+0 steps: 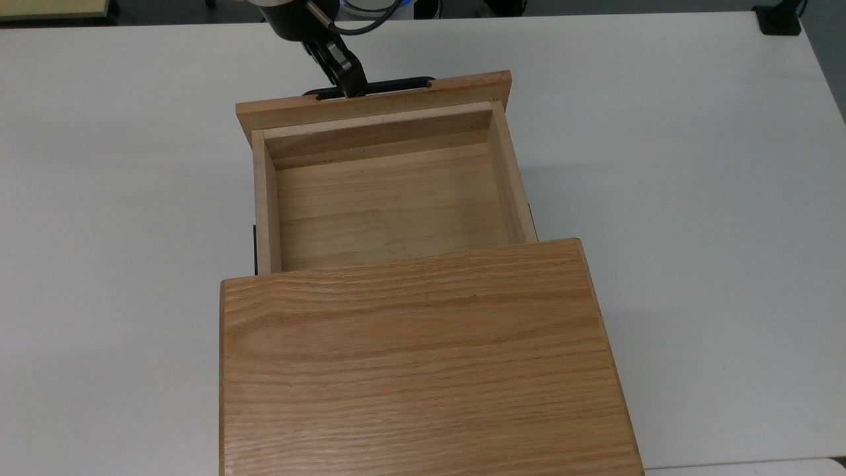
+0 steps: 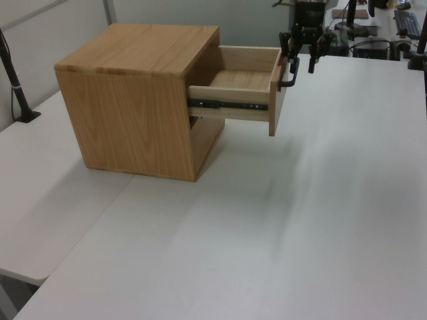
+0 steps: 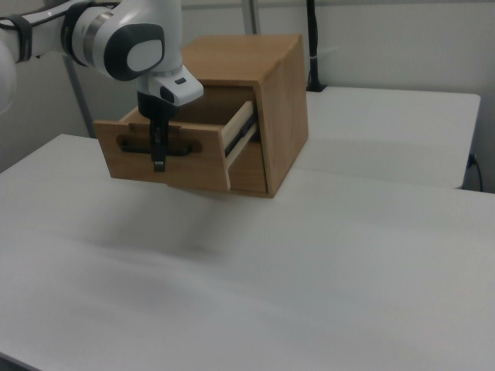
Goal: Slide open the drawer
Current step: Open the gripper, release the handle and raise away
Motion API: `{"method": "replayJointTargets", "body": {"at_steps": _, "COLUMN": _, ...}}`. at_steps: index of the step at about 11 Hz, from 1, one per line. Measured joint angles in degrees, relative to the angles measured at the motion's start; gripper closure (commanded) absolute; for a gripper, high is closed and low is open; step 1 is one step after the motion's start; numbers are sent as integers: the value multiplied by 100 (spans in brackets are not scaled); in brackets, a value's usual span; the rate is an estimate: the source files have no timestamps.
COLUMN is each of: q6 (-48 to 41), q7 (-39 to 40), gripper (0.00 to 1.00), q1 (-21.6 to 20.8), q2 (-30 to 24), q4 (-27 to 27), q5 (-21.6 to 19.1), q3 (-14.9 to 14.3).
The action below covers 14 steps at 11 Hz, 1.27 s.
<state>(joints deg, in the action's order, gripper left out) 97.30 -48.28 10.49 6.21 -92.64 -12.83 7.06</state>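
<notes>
One drawer stands pulled well out of one oak cabinet on the white tabletop, its inside bare and one black slide rail showing along its side in the left view. One black bar handle runs across the front panel, and the single pincer is at it near the top view's left end of the bar; its fingers are parted, not clamped on the bar.

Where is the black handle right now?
The black handle sits on the drawer's front panel, at the right view's left, with the gripper hanging right at it.
</notes>
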Motion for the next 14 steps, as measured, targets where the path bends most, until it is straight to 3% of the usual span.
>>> {"method": "replayJointTargets", "body": {"at_steps": 3, "q6": -134, "q7": 67, "gripper": 0, "q1": 3, "q2": -80, "q4": -96, "q5": 201, "q3": -15}}
{"method": "replayJointTargets", "body": {"at_steps": 11, "q6": -328, "q7": 333, "gripper": 0, "q1": 140, "q2": -609, "q4": -41, "q5": 215, "q3": -44}}
{"method": "replayJointTargets", "body": {"at_steps": 14, "q6": -370, "q7": 1403, "gripper": 0, "q1": 139, "q2": -829, "q4": -13, "q5": 215, "q3": -47}}
